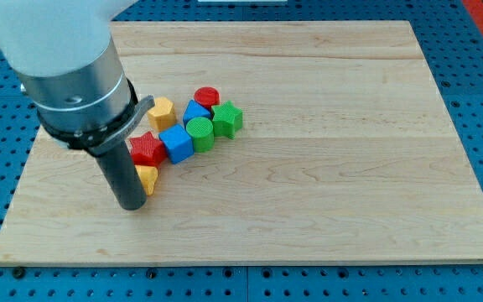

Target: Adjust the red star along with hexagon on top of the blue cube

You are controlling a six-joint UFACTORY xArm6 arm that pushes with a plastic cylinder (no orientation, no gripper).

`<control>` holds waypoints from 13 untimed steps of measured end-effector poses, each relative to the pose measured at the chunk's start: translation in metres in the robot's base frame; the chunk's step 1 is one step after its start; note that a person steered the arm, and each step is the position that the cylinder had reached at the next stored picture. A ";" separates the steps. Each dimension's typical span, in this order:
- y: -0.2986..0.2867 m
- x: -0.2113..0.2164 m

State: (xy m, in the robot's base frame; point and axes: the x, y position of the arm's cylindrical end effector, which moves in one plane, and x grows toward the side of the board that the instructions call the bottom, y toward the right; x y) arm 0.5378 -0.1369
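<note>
One dark rod comes down to my tip (132, 204), planted on the pale, grainy wooden counter (325, 184); no hand on this arm, so nothing to open or close. Touching the rod's right, a yellow block (148, 178), shape partly hidden. Just above, the ridged red star (147, 148) presses the blue cube (176, 143). Yellow hexagon (161, 110) sits higher, apart from the star.

Green cylinder (199, 132), green star (227, 119), red cylinder (206, 97), blue triangular block (194, 111) on wooden board (350, 168).
</note>
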 end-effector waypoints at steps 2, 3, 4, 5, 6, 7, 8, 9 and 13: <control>-0.015 -0.022; -0.025 -0.027; -0.045 -0.034; -0.021 -0.052; -0.016 -0.060; -0.016 -0.015; 0.017 0.017; 0.038 -0.019; -0.016 -0.052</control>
State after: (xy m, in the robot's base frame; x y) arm 0.4854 -0.1529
